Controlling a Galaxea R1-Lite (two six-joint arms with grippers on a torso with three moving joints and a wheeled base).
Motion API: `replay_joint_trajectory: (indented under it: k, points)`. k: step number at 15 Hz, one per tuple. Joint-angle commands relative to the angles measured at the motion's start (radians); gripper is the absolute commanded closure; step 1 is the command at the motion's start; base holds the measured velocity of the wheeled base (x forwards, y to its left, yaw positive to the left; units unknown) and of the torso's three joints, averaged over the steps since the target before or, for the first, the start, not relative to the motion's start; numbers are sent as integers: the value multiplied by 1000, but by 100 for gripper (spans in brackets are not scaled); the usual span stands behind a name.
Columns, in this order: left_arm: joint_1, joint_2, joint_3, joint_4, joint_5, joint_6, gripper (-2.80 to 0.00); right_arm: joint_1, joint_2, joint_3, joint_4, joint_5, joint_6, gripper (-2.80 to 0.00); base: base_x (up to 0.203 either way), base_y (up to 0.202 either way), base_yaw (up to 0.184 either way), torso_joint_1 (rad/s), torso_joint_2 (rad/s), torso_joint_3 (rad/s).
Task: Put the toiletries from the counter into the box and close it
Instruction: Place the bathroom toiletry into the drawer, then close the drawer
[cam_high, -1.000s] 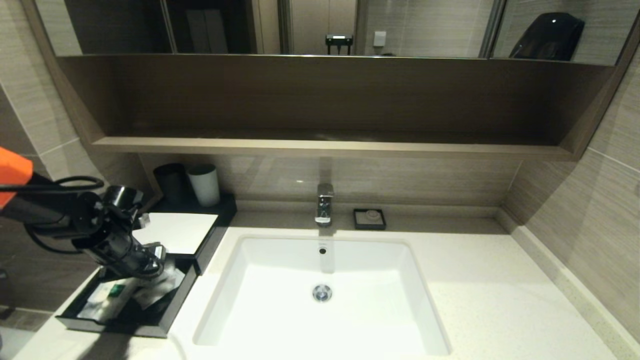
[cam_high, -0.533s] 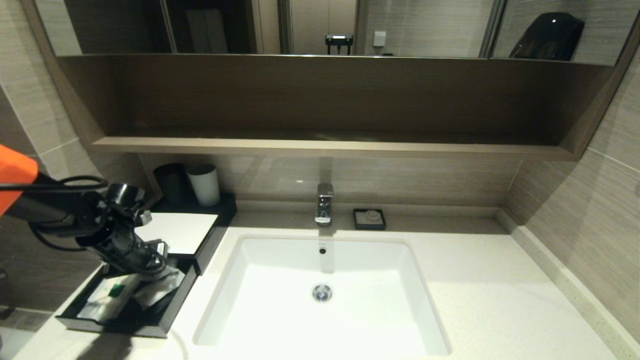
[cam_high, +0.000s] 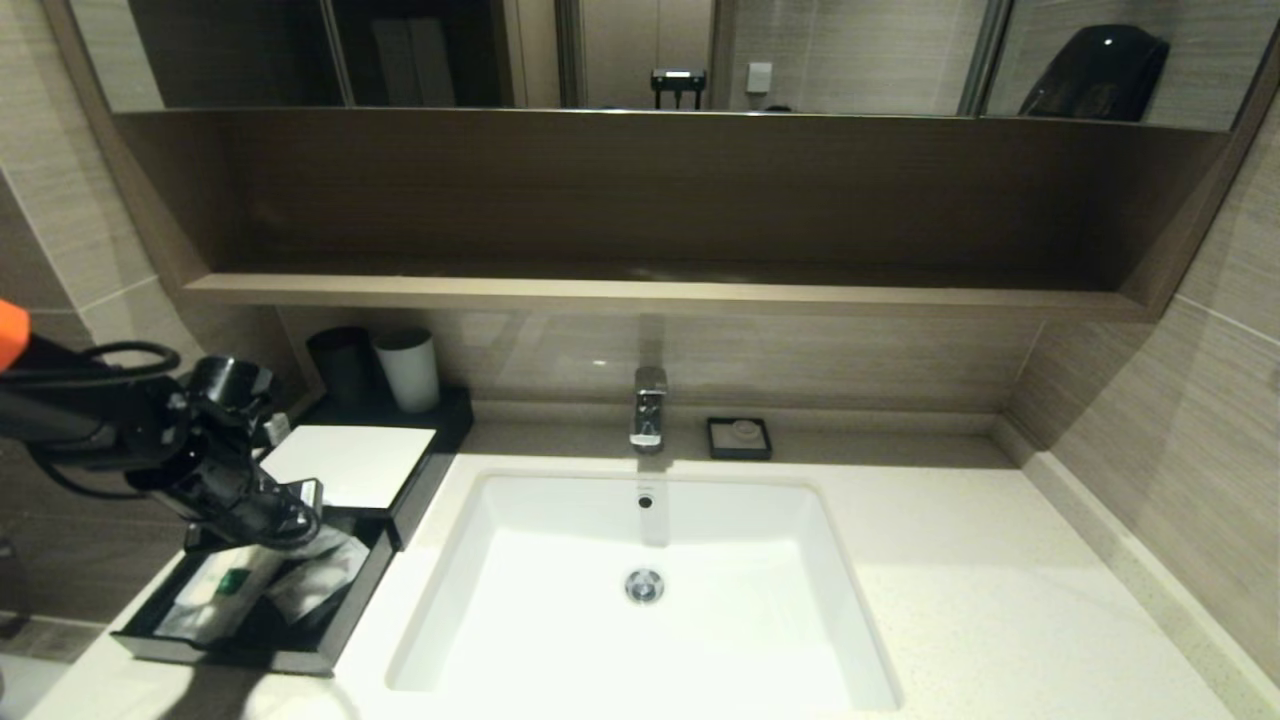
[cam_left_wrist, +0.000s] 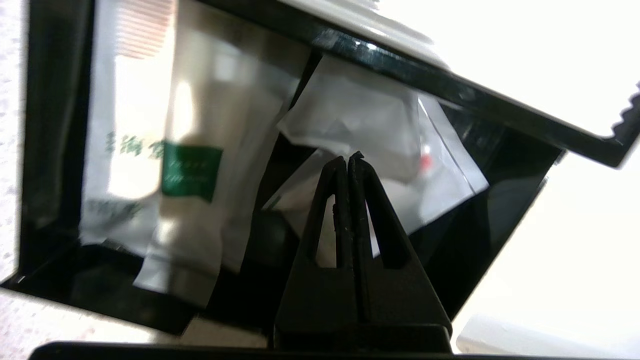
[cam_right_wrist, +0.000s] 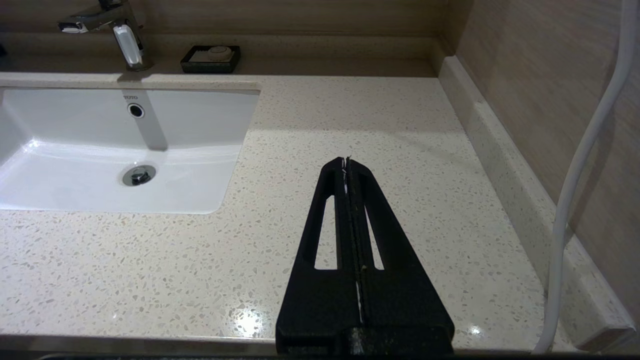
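The black box with its white top panel (cam_high: 350, 462) stands at the counter's (cam_high: 960, 590) far left, its shallow drawer (cam_high: 345, 620) pulled out. Several clear-wrapped toiletry packets lie in the drawer, one with a green label (cam_high: 235, 581) (cam_left_wrist: 191, 171), another crumpled one beside it (cam_high: 318, 575) (cam_left_wrist: 350, 125). My left gripper (cam_high: 290, 530) (cam_left_wrist: 348, 159) is shut and empty, hovering just above the packets at the drawer's inner end. My right gripper (cam_right_wrist: 346, 161) is shut and empty, parked over bare counter to the right of the sink; it is not in the head view.
The white sink basin (cam_high: 645, 590) with a chrome tap (cam_high: 648, 408) sits mid-counter. A small black soap dish (cam_high: 739, 438) is behind it. A black cup (cam_high: 340, 365) and white cup (cam_high: 408, 370) stand behind the box. A brown shelf (cam_high: 650, 290) overhangs.
My left gripper has stayed nearly in place over the drawer. The packets stay in the drawer.
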Motion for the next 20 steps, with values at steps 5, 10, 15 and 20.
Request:
replay_joint_trajectory:
  k: [5,10,15,20]
  points:
    - [47,-245,133,0,4,1,0,1,0,0,0,0,-1,0,0,0,0,0,0,0]
    - [83,-347,214,2,2,5,0,0,0,0,0,0,-1,0,0,0,0,0,0,0]
    - [83,-393,278,-2,3,18,0,0,0,-1,0,0,0,0,0,0,0,0,0,0]
    - [83,-426,299,3,4,24,0,0,0,-1,0,0,-1,0,0,0,0,0,0,0]
